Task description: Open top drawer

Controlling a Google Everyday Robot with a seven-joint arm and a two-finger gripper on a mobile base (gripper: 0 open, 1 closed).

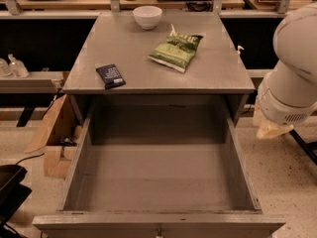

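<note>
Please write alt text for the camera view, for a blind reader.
The grey top drawer stands pulled wide open and empty. On the cabinet top above lie a white bowl, a green snack bag and a dark packet. The robot's white arm is at the right, its claw seemingly the pale tip beneath, clear of the drawer.

White bowl [147, 16] at back of tabletop [138, 48], green chip bag [177, 51] mid-right, dark blue packet [110, 76] front left
</note>
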